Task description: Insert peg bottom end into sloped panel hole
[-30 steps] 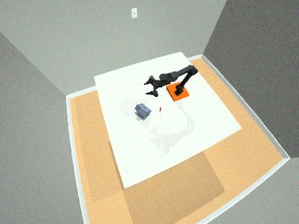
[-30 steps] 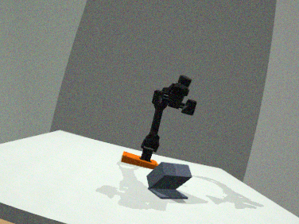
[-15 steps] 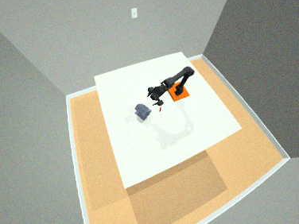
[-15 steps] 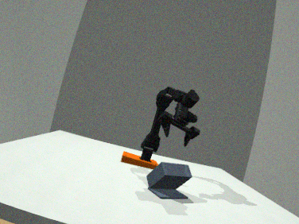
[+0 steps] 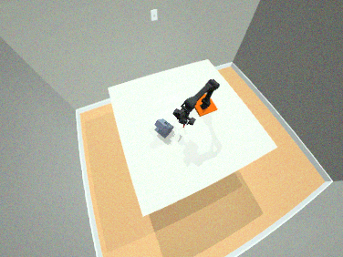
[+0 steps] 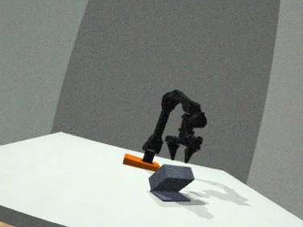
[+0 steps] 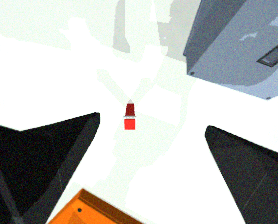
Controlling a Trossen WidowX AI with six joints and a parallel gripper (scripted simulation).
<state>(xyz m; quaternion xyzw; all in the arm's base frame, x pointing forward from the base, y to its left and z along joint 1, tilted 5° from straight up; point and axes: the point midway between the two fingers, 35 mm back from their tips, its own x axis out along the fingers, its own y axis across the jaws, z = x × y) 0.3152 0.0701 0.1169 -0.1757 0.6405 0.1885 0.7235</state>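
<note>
A thin red peg stands upright on the table, with a square top in the wrist view. It cannot be made out in the exterior view. My gripper is open and empty, pointing down above the peg. In the wrist view the peg shows between the fingertips, nearer the left one and touching neither. The blue-grey sloped panel stands beside the peg. Its four-sided dark hole shows at the right edge of the wrist view.
The orange base plate lies under the arm's foot. The panel block is close to the gripper, at the upper right of the wrist view. The white table bears the arm's shadows.
</note>
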